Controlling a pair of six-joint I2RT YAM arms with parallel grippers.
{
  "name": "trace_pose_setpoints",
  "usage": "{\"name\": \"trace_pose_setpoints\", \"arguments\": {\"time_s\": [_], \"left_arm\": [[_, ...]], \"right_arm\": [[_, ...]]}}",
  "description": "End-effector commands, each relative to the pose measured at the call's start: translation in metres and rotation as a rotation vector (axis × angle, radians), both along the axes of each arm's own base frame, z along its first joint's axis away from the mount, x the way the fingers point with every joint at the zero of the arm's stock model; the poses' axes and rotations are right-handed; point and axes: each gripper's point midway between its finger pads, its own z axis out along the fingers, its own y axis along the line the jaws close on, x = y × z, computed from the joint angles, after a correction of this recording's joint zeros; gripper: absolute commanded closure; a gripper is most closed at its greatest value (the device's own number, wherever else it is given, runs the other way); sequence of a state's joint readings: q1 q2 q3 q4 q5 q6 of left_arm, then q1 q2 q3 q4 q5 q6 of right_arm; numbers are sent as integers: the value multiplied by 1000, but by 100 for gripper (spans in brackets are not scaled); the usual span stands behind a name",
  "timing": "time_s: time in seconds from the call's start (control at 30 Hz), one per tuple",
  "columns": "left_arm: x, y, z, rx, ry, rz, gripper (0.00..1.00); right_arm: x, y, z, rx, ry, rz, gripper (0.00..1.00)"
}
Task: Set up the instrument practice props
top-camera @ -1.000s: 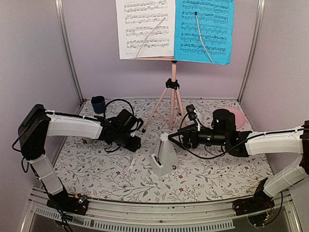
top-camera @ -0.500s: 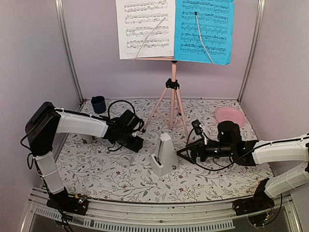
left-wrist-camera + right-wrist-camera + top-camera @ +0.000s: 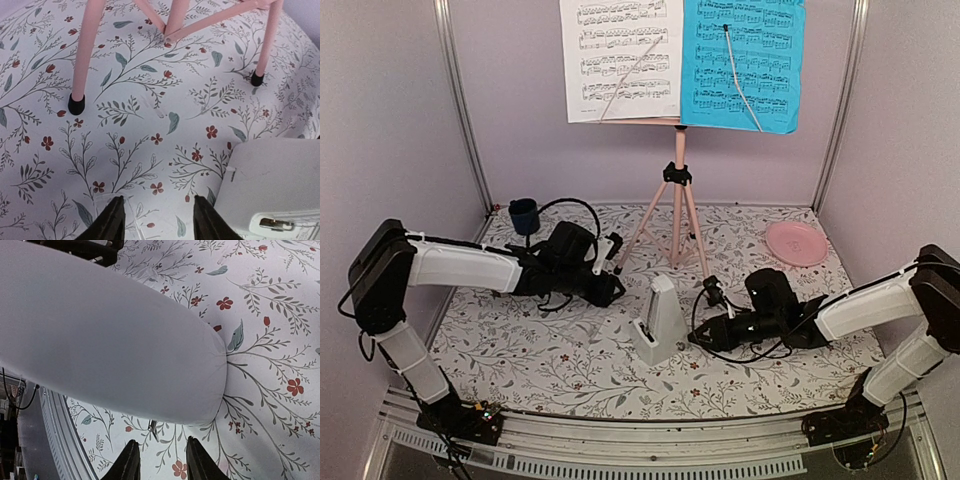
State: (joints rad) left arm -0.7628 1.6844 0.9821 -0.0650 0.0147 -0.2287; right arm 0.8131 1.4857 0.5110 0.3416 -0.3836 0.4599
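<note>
The pink tripod music stand point(image 3: 677, 205) stands at the back centre, its tray holding a white sheet point(image 3: 622, 60) and a bright blue sheet point(image 3: 742, 62) of music. Its feet point(image 3: 76, 102) show in the left wrist view. The white pyramid metronome point(image 3: 660, 318) is upright on the floral cloth in front of it. My left gripper point(image 3: 612, 289) is low to the left of the metronome point(image 3: 276, 182), open and empty point(image 3: 160, 222). My right gripper point(image 3: 698, 337) lies low at the metronome's right, just short of its white body point(image 3: 110, 345), jaws apart with nothing between them point(image 3: 162, 462).
A dark blue cup point(image 3: 524, 215) sits in the back left corner. A round pink plate point(image 3: 796, 241) lies at the back right. Grey walls and metal posts close in the sides and back. A metal rail runs along the near edge.
My right gripper dropped from near the metronome's top to beside its base and its jaws narrowed; the pink plate is now uncovered. The left gripper shifted slightly, widening then narrowing.
</note>
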Motion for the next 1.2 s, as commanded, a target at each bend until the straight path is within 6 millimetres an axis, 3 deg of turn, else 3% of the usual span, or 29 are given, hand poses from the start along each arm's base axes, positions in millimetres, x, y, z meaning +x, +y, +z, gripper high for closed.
{"name": "trace_pose_setpoints", "arguments": {"time_s": [0.0,0.3,0.67,0.8,0.97,1.07,1.17], "left_arm": [[-6,-20,1,-90,-10,-87,56],[-31,-34,-19,-99,26,-159,67],[-65,-51,-25,-162,50,-214,71],[-74,-62,-26,-198,56,-234,72],[-79,-62,-25,-209,53,-233,72],[-79,-61,-16,-229,29,-240,71],[-72,-55,-11,-236,4,-205,70]], "right_arm": [[18,15,12,32,-30,-30,69],[39,20,1,-13,-43,-78,70],[79,29,10,-18,-121,-107,68],[89,27,16,-6,-146,-106,63],[97,12,27,1,-181,-131,51],[103,0,43,19,-216,-150,39],[95,-4,66,56,-269,-123,26]]}}
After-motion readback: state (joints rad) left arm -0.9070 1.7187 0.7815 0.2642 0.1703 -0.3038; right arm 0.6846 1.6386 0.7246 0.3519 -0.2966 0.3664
